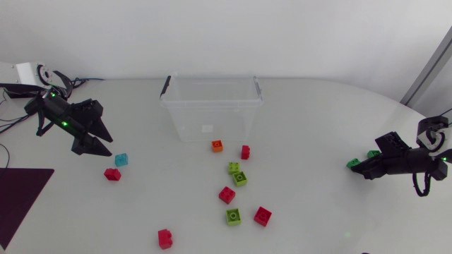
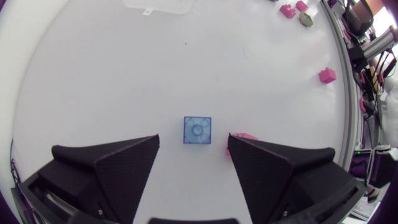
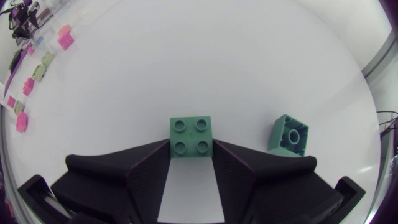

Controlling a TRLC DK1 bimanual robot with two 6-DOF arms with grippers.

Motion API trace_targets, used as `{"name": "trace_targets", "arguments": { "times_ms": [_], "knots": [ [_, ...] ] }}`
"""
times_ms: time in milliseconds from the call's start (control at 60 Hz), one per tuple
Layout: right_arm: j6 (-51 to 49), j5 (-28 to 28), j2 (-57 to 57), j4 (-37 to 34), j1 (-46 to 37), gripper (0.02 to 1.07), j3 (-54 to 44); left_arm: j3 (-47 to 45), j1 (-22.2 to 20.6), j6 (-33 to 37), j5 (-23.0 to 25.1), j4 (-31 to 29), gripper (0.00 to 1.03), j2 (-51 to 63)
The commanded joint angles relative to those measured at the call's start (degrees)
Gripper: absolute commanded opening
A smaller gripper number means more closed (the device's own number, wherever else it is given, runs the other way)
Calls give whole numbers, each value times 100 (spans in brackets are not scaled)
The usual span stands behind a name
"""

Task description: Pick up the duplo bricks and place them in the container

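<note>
I am pinching a green duplo brick (image 3: 193, 138) in my right tool (image 3: 191, 147) at the desk's (image 1: 318, 127) right edge, well apart from the clear container (image 1: 211, 106) toward the middle, while my left tool (image 2: 193, 139) is hanging spread around a blue brick (image 2: 198, 130).

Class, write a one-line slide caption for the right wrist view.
Right gripper shut on a green four-stud duplo brick, with a second green brick beside it, underside showing, on the white table.

My left tool's right finger (image 2: 273, 168) covers part of the red brick (image 2: 244, 135) beside it. Ahead, the container (image 2: 158, 5) is cut off at the edge, far bricks (image 2: 287, 10) just blurry specks.
</note>
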Motion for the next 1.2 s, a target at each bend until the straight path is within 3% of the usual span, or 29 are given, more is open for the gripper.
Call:
{"name": "trace_targets", "arguments": {
  "times_ms": [0,433,567,700,783,867,1183],
  "knots": [
    [-133,-206,-37,-227,-42,18,81,-258,47,383,-22,-4,81,219],
    [368,-232,-2384,-1045,890,18,-534,-952,-357,-118,-101,1147,83,210],
    [658,-232,-3051,-1361,1391,18,-551,-1163,-480,-294,-356,1552,82,298],
    [1063,-179,-3588,-1546,1945,18,-455,-1251,-533,-303,-532,1560,43,368],
    [1300,-153,-3763,-1616,2279,18,-358,-1348,-586,-347,-804,1684,42,430],
    [1528,-92,-3851,-1616,2586,18,-279,-1313,-638,-575,-1007,1710,33,526],
    [2065,-4,-3403,-1256,3175,18,125,-1058,-577,-645,-857,1288,29,96]
  ]
}}
